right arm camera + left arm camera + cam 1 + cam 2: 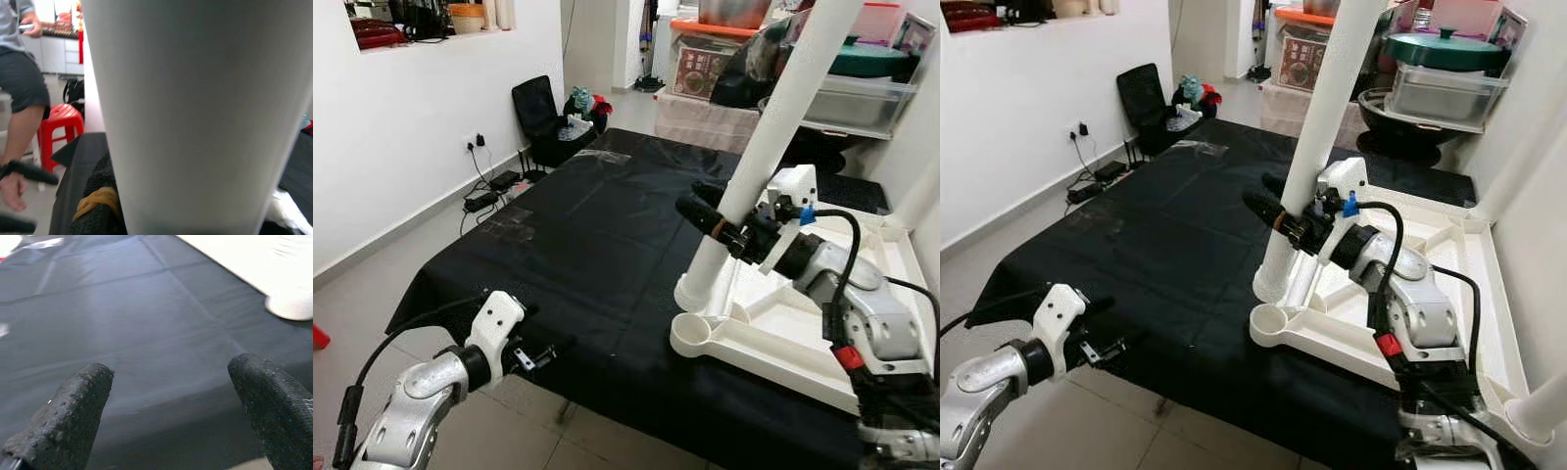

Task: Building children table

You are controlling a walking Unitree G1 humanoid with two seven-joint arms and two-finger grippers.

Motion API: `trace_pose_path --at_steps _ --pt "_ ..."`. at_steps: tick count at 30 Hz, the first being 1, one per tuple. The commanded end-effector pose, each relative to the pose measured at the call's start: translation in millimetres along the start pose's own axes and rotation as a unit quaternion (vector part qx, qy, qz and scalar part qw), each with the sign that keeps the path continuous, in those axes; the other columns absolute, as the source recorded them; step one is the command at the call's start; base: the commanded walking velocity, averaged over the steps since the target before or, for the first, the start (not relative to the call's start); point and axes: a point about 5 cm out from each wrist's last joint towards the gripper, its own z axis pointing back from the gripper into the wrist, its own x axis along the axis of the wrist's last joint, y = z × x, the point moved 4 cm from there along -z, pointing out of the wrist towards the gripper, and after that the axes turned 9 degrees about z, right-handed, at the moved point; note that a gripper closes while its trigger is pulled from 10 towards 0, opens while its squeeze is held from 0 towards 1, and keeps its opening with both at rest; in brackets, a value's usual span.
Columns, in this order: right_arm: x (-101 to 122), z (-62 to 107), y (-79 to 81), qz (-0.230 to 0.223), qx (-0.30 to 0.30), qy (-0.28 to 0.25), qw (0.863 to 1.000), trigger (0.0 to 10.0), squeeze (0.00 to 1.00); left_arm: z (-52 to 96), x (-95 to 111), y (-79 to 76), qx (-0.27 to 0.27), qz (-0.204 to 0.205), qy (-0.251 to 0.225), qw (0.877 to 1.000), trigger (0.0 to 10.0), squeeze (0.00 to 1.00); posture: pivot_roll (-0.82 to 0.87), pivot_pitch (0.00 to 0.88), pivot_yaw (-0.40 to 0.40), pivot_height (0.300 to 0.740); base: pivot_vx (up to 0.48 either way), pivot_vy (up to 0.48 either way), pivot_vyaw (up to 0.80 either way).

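A white children's table top point(783, 333) lies upside down on a black-covered table point(597, 225). One long white leg point(773, 127) is held tilted just behind its front corner socket. My right gripper point(710, 211) is shut on this leg low down, a black finger on either side; the leg point(195, 122) looms close in the right wrist view. The empty round socket point(1270, 323) sits just in front of the leg's base. Two more white legs point(1518, 166) rise at the right. My left gripper point(543, 352) hovers open at the table's front edge, its fingers point(73, 406) wide apart over the black cloth.
A black chair point(543, 117) with toys stands beyond the table's far left corner. A power strip and cables point(484, 196) lie on the floor by the wall. Storage bins and pots point(862, 93) are stacked at the back right. A seated person point(19, 73) and a red stool point(58, 122) are nearby.
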Motion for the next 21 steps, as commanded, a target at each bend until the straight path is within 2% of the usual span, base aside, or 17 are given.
trace_pose_path --at_steps 1,6,15,18,21 --pt "-9.0 1.5 10.7 -0.01 0.027 0.015 0.999 0.0 0.0 -2.1 2.7 6.8 0.028 0.004 -0.001 1.0 10.0 0.0 0.07 0.0 -0.088 0.74 0.0 0.0 0.0" --pt "-14.1 3.6 13.4 -0.007 0.033 0.024 0.999 0.0 0.0 -2.8 5.0 8.2 0.042 0.008 -0.004 0.999 10.0 0.0 0.07 0.0 -0.089 0.74 0.0 0.0 0.0" --pt "-23.8 3.9 32.4 -0.023 0.071 0.036 0.997 0.0 0.0 -5.7 5.3 -1.9 0.038 0.018 -0.006 0.999 10.0 0.0 0.07 0.0 -0.096 0.74 0.0 0.0 0.0" --pt "-24.4 3.9 34.2 -0.025 0.077 0.037 0.996 0.0 0.0 -6.2 5.6 -2.5 0.037 0.019 -0.006 0.999 10.0 0.0 0.07 0.0 -0.096 0.74 0.0 0.0 0.0" --pt "-25.9 4.2 42.8 -0.037 0.121 0.042 0.991 0.0 0.0 -6.9 6.0 -2.5 0.04 0.02 -0.005 0.999 10.0 0.0 0.08 0.0 -0.1 0.74 0.0 0.0 0.0"
